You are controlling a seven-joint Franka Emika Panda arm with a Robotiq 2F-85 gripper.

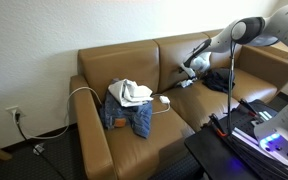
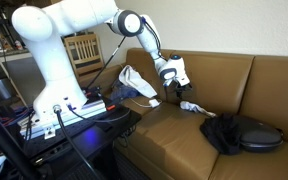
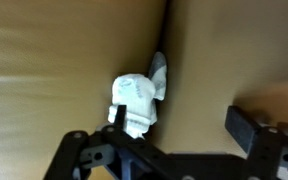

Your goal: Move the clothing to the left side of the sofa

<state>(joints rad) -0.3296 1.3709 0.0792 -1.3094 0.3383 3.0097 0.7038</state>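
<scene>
A small white sock-like cloth (image 3: 136,100) lies at the seam between the seat and the backrest of the brown sofa (image 1: 174,55); it shows in both exterior views (image 1: 184,82) (image 2: 189,105). My gripper (image 3: 180,122) hangs open just above it, one finger beside the cloth and the other over bare cushion; it also shows in both exterior views (image 1: 190,70) (image 2: 176,86). Blue jeans (image 1: 124,116) with a white garment (image 1: 131,93) on top lie on one seat. A black garment (image 1: 219,80) (image 2: 239,132) lies on the other seat.
A white cable (image 1: 84,92) runs from a wall outlet (image 1: 15,114) over the sofa arm to the seat. The robot's base and a table edge with wires (image 2: 74,110) stand in front of the sofa. A wooden chair (image 2: 81,47) stands behind.
</scene>
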